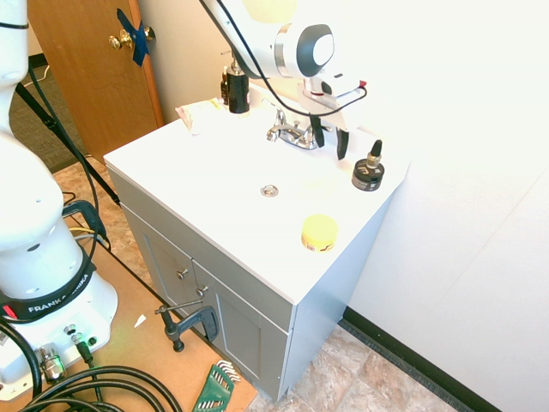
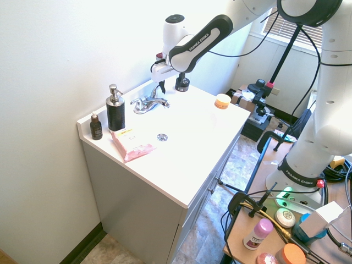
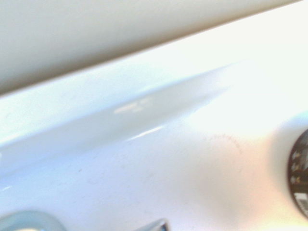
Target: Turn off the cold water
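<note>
The cold water's tap is a small chrome faucet (image 1: 290, 134) (image 2: 149, 103) with two lever handles, standing at the back of the white sink top (image 1: 214, 163). My gripper (image 1: 330, 140) (image 2: 163, 88) hangs just beside the handle nearest the black dropper bottle (image 1: 369, 172) (image 2: 182, 83). It is open, its two dark fingers (image 1: 341, 144) apart with nothing between them. I cannot tell whether a finger touches the handle. No water stream shows. In the wrist view, blurred chrome faucet parts (image 3: 24, 222) sit at one edge and the dropper bottle (image 3: 301, 174) at another.
A drain ring (image 1: 269, 190) (image 2: 161, 137) lies in the basin. A yellow jar (image 1: 319, 232) (image 2: 223, 100) sits near the front corner. A black soap dispenser (image 1: 237, 90) (image 2: 115, 113), a small brown bottle (image 2: 96, 126) and a pink packet (image 2: 132, 144) stand on the faucet's other side. The wall is close behind.
</note>
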Motion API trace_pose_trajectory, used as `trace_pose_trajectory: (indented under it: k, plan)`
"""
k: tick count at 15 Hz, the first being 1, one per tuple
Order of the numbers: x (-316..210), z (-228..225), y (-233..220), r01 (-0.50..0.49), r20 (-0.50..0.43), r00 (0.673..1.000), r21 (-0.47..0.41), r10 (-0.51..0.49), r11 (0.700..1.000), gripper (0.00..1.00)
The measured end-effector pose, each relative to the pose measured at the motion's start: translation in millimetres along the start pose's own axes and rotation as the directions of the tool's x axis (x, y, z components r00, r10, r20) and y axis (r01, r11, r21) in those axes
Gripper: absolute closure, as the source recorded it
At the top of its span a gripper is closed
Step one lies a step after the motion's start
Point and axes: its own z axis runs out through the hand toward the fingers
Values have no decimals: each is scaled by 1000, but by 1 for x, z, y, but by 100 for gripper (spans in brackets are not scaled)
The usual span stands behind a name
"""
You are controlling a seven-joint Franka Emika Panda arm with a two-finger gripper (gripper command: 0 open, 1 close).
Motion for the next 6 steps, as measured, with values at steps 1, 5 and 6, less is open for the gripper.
trace_pose_trajectory:
  k: [1,5,6]
  plan:
    - [2,-1,1,-5,9,1000,-1,5,1000,0]
    - [-3,-21,34,11,89,996,45,-15,999,0]
    - [-11,-31,49,27,123,992,59,-34,998,0]
